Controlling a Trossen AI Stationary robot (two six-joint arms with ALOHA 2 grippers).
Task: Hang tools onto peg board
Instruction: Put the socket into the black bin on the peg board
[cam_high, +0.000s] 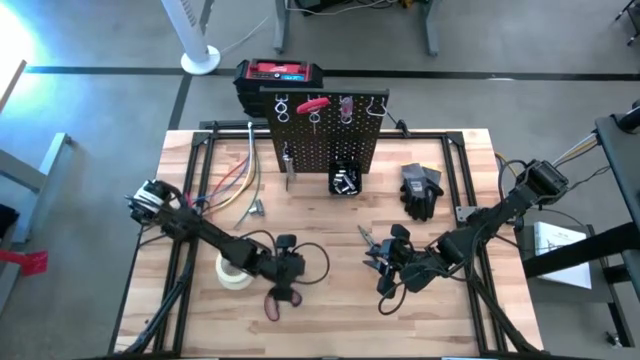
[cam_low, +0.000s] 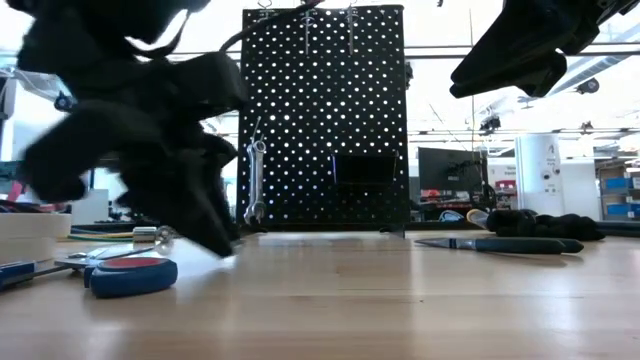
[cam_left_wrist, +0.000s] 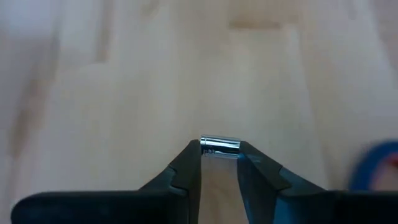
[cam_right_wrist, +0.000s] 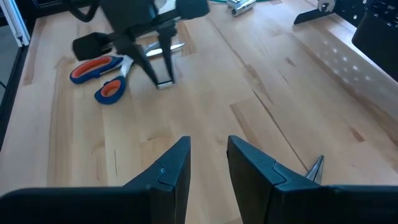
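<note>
The left gripper (cam_left_wrist: 219, 163) pinches a small silver socket (cam_left_wrist: 219, 147); its stamped marking is unreadable.

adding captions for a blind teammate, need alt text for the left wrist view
The left gripper is holding a small silver socket between its two dark fingers just above the light wooden table. A blurred blue-and-red shape, not identifiable here, shows at one edge.
</note>
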